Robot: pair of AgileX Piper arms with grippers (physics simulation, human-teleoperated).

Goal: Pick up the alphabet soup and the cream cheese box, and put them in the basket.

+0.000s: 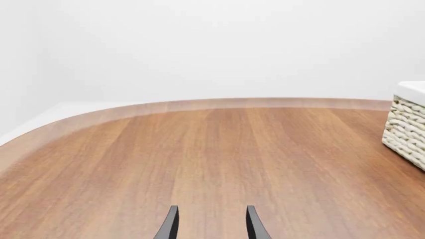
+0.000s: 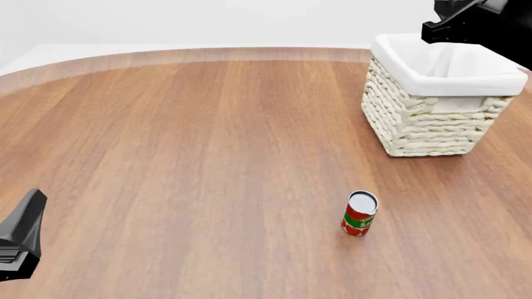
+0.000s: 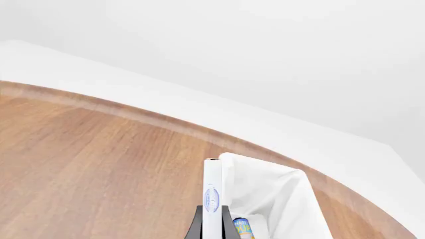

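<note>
Front view: the basket [image 2: 432,106] sits at about 2 o'clock on the wooden table [image 2: 183,143], white lining folded over its woven walls. The right gripper [image 3: 212,222] hangs above the basket's far right corner; in the front view only a dark part of it shows at the top right edge. Right wrist view: its fingers are pinched narrow on the cream cheese box [image 3: 212,194], held edge-on and upright, a thin white slab with a blue oval mark, over the basket's open mouth. Just beside the box, down inside the lining, a bit of the alphabet soup [image 3: 243,228] shows with its blue and yellow-orange label. The red and green can [image 2: 359,213] stands upright on the table at about 5 o'clock, well apart from the basket. The left gripper [image 1: 211,224] is low over bare wood at 8 o'clock, fingers apart and holding nothing, the basket corner at the edge of its view.
</note>
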